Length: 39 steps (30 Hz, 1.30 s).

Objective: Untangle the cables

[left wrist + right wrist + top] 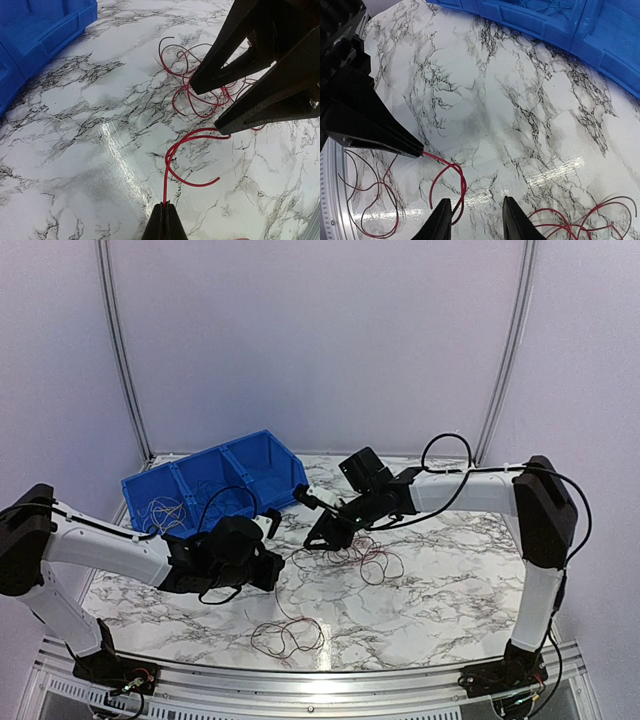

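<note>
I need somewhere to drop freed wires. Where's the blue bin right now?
In the top view the blue bin sits at the table's far left corner, just beyond the left gripper and left of the right gripper.

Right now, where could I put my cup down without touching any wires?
Widest bare marble tabletop: right of the red tangle, up to the right arm's upright. Also the front strip between the loose loop and that arm's base. Crowded: the centre, where the left gripper, shut on a red cable, meets the open right gripper, near the blue bin.
</note>
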Each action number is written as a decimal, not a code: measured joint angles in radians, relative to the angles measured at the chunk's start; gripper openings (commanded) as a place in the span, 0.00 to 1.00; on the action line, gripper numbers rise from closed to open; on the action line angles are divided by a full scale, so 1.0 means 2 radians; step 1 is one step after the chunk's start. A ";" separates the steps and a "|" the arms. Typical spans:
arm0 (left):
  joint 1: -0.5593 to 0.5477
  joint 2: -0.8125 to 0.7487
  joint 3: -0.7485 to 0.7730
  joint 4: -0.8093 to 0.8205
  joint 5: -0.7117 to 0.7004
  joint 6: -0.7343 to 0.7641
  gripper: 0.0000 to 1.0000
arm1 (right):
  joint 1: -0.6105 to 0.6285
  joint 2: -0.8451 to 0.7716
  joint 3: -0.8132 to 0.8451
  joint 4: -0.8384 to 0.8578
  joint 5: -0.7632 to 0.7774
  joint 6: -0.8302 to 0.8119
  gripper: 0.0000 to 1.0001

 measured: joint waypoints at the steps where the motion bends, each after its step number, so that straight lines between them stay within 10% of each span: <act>1: 0.000 0.000 0.000 0.000 0.000 0.000 0.00 | 0.000 0.001 0.000 0.000 -0.004 0.000 0.40; 10: -0.001 0.000 0.000 0.000 -0.004 0.001 0.00 | 0.000 0.008 0.001 -0.007 -0.031 0.006 0.41; 24: -0.004 0.000 0.000 0.000 -0.007 0.004 0.00 | 0.000 0.025 0.007 -0.014 -0.018 0.011 0.00; 39: -0.033 0.051 0.046 0.025 0.006 0.003 0.00 | -0.020 -0.006 -0.045 0.050 0.023 0.118 0.00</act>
